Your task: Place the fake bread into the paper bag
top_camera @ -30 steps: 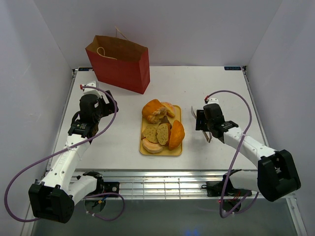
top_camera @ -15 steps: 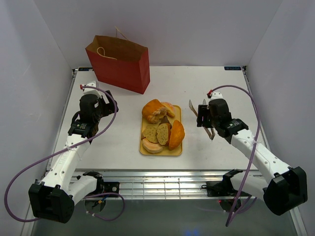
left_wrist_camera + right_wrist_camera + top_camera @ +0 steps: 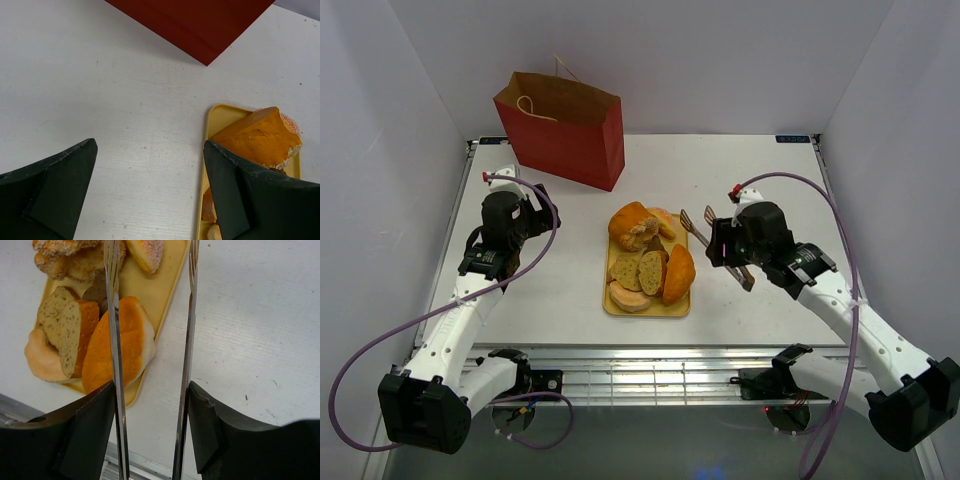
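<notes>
The fake bread point(image 3: 648, 256) lies on a tray point(image 3: 681, 306) at the middle of the tabletop point(image 3: 770, 180), the paper bag point(image 3: 565, 135) behind it leftward, the left hand point(image 3: 532, 208) left of the tray, and the right hand point(image 3: 720, 246) with tongs point(image 3: 692, 228) just right.

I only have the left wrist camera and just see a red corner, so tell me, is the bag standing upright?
Observer: Yes, the paper bag stands upright at the far left, mouth open upward.
Operator: And what is the right arm doing?
Observer: The right jaws grip metal tongs, tips spread over the right edge of the tray.
</notes>
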Available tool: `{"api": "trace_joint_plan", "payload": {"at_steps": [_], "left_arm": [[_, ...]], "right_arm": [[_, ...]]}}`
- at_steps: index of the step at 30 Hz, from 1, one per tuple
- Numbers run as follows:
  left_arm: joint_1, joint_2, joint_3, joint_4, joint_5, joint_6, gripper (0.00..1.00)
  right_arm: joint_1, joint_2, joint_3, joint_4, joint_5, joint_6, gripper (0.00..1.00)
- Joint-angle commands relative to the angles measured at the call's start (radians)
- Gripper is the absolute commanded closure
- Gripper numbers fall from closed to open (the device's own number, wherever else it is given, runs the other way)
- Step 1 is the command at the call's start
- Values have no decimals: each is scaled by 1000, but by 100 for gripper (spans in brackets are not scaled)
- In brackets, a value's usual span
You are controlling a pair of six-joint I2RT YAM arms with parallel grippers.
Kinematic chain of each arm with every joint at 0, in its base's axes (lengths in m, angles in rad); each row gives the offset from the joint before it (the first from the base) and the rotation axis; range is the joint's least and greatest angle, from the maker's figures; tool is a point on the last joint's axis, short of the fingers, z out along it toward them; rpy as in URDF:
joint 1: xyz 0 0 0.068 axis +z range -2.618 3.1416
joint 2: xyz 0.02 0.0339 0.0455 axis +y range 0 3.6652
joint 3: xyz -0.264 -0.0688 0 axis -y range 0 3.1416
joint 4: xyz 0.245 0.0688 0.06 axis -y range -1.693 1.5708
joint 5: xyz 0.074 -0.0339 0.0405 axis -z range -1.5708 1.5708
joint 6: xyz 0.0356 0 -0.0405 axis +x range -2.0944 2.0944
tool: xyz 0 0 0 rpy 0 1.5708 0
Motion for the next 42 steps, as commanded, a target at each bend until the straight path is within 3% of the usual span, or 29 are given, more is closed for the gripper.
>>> {"api": "trace_joint_plan", "payload": {"at_steps": [1, 17, 42], "left_arm": [[-4, -26, 26, 10, 7, -4, 2], [-4, -20, 24, 10, 13, -5, 2], [-4, -23, 24, 10, 16, -4, 2]], "right_arm": [[45, -69, 41, -51, -34, 42, 38], [167, -121, 9, -177, -8, 129, 39], [265, -15, 30, -185, 110, 177, 37]]}}
